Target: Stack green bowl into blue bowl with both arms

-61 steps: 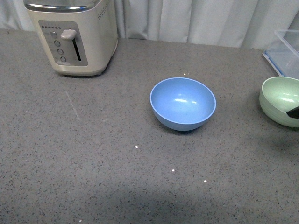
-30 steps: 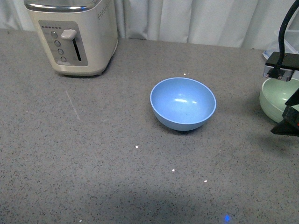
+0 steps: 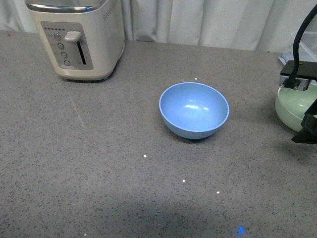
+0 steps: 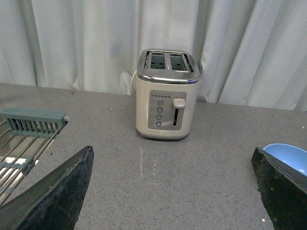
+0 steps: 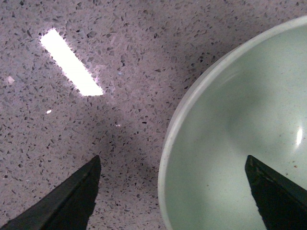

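Note:
The blue bowl (image 3: 193,109) sits upright and empty in the middle of the grey counter; its rim also shows in the left wrist view (image 4: 288,155). The green bowl (image 3: 291,106) stands at the right edge, partly covered by my right arm. My right gripper (image 3: 307,128) hangs open over it. In the right wrist view, the right gripper (image 5: 172,191) straddles the rim of the green bowl (image 5: 240,139), one finger (image 5: 72,201) over the counter, the other over the bowl's inside. My left gripper (image 4: 172,191) is open above bare counter, well away from both bowls.
A cream toaster (image 3: 79,37) stands at the back left, in front of a white curtain. A clear plastic container's corner (image 3: 284,58) shows behind the green bowl. A black cable (image 3: 300,34) rises from the right arm. A dish rack (image 4: 29,139) lies beside the left gripper.
My right arm has come in from the right edge and now hangs over the green bowl, shifting slightly rightward in the last half second. Both bowls have stayed put.

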Tool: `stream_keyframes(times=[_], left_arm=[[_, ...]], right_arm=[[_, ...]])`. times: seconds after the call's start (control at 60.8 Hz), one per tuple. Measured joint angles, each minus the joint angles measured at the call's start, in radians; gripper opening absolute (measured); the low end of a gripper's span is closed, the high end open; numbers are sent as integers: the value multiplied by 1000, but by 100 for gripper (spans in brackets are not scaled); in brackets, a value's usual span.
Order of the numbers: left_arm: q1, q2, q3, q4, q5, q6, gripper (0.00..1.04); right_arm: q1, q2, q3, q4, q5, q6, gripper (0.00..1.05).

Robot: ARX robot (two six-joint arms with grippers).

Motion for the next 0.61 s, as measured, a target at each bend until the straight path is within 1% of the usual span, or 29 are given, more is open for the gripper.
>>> stream_keyframes(times=[0.066,0.148,0.181,0.214,0.296,0.493,0.526,0.608], left_arm=[[0,0,0,0,0,0,98],[0,0,0,0,0,0,98],[0,0,0,0,0,0,98],[0,0,0,0,0,0,98],[0,0,0,0,0,0,98],[0,0,0,0,0,0,98],[0,0,0,0,0,0,98],[0,0,0,0,0,0,98]], right_arm=[[0,0,-1,0,7,0,70],[0,0,-1,3,14,0,52],[0,0,-1,3,15,0,47],[0,0,-1,3,16,0,43],[0,0,-1,11,24,-5,30],[2,0,-5,18,22,-19,2],[2,-3,-4,19,22,-26,1],[8,-13,-5,20,16,-24,2]])
